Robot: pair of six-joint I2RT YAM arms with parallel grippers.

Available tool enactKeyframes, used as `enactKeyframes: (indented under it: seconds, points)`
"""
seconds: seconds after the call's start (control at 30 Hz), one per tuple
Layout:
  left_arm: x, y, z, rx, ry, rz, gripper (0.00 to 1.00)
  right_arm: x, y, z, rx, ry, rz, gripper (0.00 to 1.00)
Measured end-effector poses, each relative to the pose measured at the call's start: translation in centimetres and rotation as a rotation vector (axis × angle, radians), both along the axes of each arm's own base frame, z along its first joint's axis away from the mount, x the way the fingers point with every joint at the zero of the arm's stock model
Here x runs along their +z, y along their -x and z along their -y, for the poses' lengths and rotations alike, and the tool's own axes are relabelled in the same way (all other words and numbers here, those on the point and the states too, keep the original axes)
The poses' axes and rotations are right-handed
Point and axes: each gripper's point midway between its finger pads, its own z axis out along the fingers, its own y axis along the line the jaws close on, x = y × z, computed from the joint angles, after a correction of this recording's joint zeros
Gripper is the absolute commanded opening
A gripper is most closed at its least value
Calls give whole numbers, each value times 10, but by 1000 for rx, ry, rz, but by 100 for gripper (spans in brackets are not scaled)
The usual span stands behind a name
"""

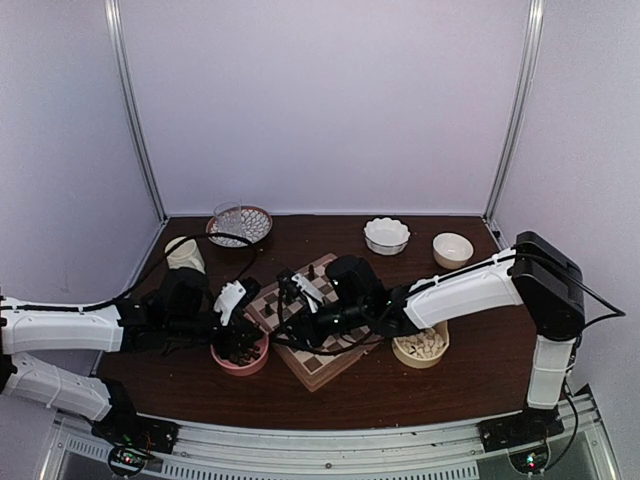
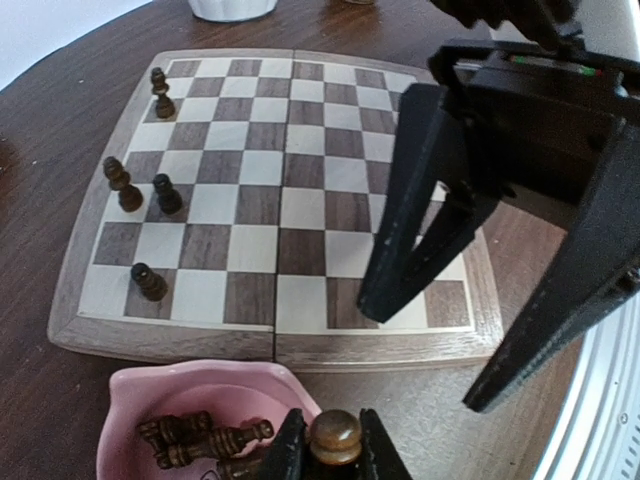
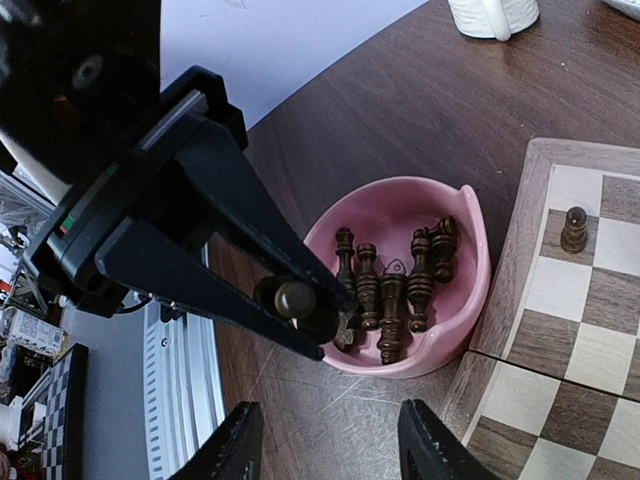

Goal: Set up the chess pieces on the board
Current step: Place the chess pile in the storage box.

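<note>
The left gripper (image 2: 333, 447) clamps a round-headed dark brown chess piece (image 2: 334, 430) over the pink bowl (image 2: 200, 385); the right gripper (image 3: 332, 412) hovers half-open, empty; next it likely needs standing upright on the checked wooden board (image 2: 160, 336)

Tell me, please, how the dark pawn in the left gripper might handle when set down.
The dark pawn looks like rigid wood, unlikely to flex in the left gripper. Its smooth round head may slip. If slim like the standing pieces, it may tip when nudged.
</note>
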Motion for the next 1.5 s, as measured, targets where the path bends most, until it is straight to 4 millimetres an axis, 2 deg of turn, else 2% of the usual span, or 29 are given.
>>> enactKeyframes:
  seconds: [0.2,0.3,0.4,0.47,0.57,0.67,0.7,0.8,0.87,0.97,1.0,1.23,1.5]
  points:
    - [-2,-14,-11,98,-16,3,11,-4,-2,1,-3,4,33,52]
    - [-2,-24,-20,155,13,-39,18,-9,-4,4,-6,15,67,52]
    - [-5,-33,-30,204,51,-101,19,-11,-6,5,-8,21,87,51]
    - [-11,-33,-31,209,58,-142,18,-11,-6,4,-8,20,100,51]
    - [-18,-29,-27,196,60,-189,27,-10,-7,4,-7,18,113,51]
    - [-20,-26,-25,187,66,-211,28,-10,-8,4,-8,21,127,51]
    - [-20,-25,-25,186,68,-217,26,-10,-8,4,-7,21,130,51]
    - [-22,-24,-25,189,66,-227,5,-11,-9,5,-6,22,137,50]
    - [-24,-24,-27,198,58,-234,1,-11,-9,5,-5,23,138,50]
    - [-29,-22,-31,204,31,-239,21,-11,-9,5,-3,24,143,50]
    - [-30,-21,-32,203,25,-244,24,-11,-9,5,-2,24,145,50]
    - [-37,-13,-38,193,-28,-258,30,-13,-9,6,0,37,153,50]
    - [-39,1,-38,160,-70,-257,28,-15,-9,8,0,52,159,50]
